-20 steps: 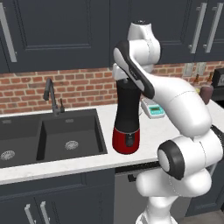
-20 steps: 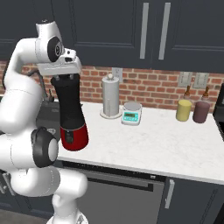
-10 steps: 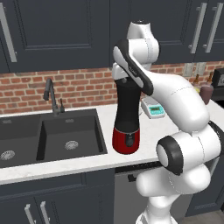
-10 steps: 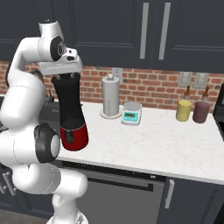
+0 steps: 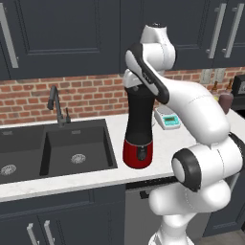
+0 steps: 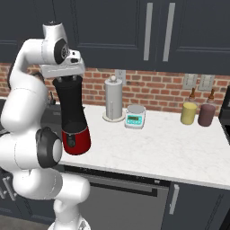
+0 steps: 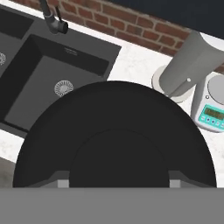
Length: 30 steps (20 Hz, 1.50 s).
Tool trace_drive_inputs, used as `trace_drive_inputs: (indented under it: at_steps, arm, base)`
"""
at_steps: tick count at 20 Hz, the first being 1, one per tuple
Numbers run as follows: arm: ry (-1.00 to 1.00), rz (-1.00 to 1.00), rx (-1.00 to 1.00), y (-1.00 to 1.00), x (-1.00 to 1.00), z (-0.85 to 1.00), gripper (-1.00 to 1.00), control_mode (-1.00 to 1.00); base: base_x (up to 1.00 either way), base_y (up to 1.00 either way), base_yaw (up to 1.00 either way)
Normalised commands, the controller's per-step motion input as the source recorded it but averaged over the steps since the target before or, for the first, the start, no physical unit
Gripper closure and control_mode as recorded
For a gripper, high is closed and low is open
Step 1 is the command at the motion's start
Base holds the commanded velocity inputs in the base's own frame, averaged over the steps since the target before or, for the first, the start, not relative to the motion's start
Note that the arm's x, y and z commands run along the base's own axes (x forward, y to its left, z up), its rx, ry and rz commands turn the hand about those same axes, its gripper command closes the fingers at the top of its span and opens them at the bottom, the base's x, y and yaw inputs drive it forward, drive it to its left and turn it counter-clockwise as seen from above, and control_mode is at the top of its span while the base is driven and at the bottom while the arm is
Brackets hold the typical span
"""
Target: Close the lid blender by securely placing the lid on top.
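Looking down from the hand view, you have the lid (image 7: 114,144) squarely under the gripper (image 6: 67,79), a black disc hiding the jar below. The blender (image 5: 139,129) stands on the counter (image 6: 170,143) near its front edge, just beside the sink (image 5: 72,148), with the hand directly above its mouth so the lid sits centred. You cannot tell from these pictures whether the jaws grip the knob or have let go. The scale (image 6: 135,117) and grey canister (image 6: 113,99) stand close together by the back wall.

glossy red blender (image 5: 138,152) base, matt black jar
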Motion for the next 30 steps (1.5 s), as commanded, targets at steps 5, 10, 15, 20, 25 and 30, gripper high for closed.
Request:
trace_drive_inputs:
  at_steps: [5, 10, 15, 20, 25, 30]
  arm:
    - [-0.09, 0.04, 0.01, -0.04, 0.02, -0.20, -1.00, -1.00]
    - [-0.11, 0.02, 0.00, -0.12, 0.00, -0.09, -1.00, -1.00]
    - [-0.07, 0.00, 0.00, -0.12, 0.00, 0.00, -1.00, -1.00]
    - [-0.04, 0.00, 0.01, -0.07, -0.11, 0.08, -1.00, -1.00]
    - [-0.01, 0.00, 0.07, -0.10, -0.43, 0.21, -1.00, -1.00]
    - [0.00, 0.00, 0.10, -0.03, -0.41, 0.20, -1.00, -1.00]
  base:
    - [0.00, 0.00, 0.00]
    - [0.00, 0.00, 0.00]
    - [0.00, 0.00, 0.00]
    - [0.00, 0.00, 0.00]
    - [0.00, 0.00, 0.00]
    - [0.00, 0.00, 0.00]
